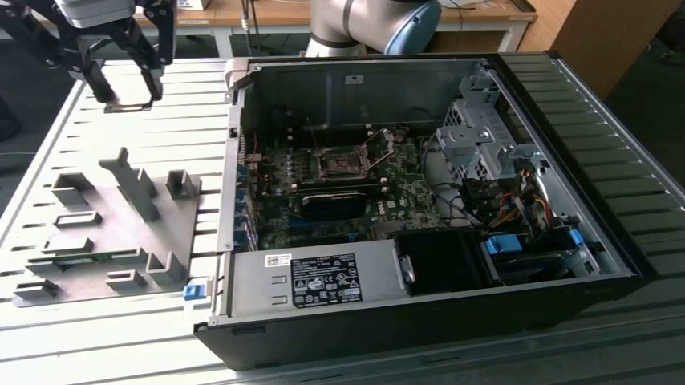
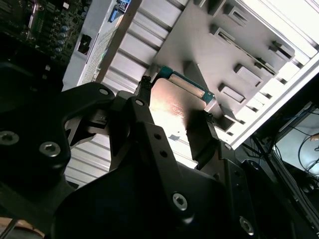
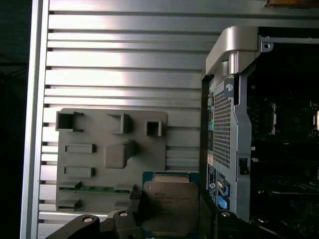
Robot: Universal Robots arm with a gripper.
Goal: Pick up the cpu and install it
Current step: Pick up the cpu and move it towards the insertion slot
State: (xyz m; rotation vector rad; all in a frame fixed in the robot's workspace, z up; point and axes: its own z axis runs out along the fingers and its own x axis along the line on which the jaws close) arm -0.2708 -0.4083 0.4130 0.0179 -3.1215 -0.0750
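Gripper point(image 1: 128, 101) hangs outside the case point(image 1: 599, 120), off its wall on the exterior view's left, near the far corner and well above the table point(image 1: 107, 341). The two fingers point(image 2: 198, 137) are set wide w/ the cpu point(image 3: 169, 205) pinched between them by opposite edges. It is held flat, metal lid facing the first wrist view, green rim showing in both wrist views. So the cpu is in the air, clear of the tray point(image 1: 123, 293) that lies beside the case, and well apart from the socket point(image 1: 345, 164) in the middle of the case on the board point(image 1: 402, 200).

What could go wrong, as I judge it:
- Grip is on thin edges only, so a jolt or fast swing toward the case could let the chip slip or tilt.
- The case wall stands up between chip and socket. A low path would clip it.
- If the chip arrives rotated or tilted vs the socket, it won't seat and the contacts may bend.
- Socket cover looks lifted, but can't tell for sure. If it's down, the chip lands on the frame.

Count: 1 cpu, 1 gripper w/ 2 fingers, 2 arms point(image 1: 374, 24), 1 case, 1 socket, 1 tray. Raised blocks point(image 3: 119, 154) on the tray: approx 9 by my count in the first wrist view, w/ some partly hidden behind the gripper.
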